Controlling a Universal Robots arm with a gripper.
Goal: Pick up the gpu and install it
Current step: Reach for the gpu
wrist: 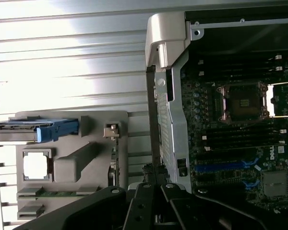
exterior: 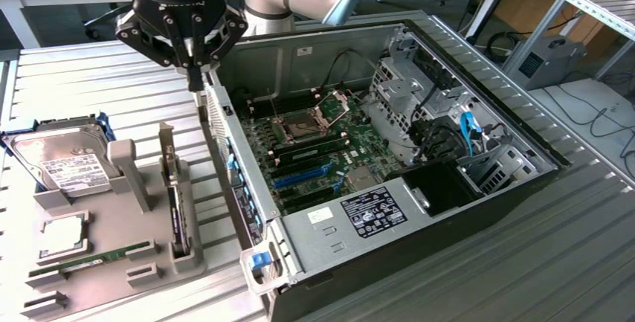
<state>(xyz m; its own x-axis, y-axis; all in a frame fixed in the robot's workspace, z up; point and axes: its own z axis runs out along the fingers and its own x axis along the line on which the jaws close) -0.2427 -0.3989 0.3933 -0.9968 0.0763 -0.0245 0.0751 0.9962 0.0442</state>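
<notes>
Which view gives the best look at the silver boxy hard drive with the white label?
The exterior view: the silver hard drive leans in the grey holder, its labelled face toward the camera. The wrist view shows the drive edge-on, in its blue carrier.

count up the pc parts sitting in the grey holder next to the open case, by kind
hard drive: 1
cpu: 1
ram stick: 1
gpu: 1
total: 4
</notes>
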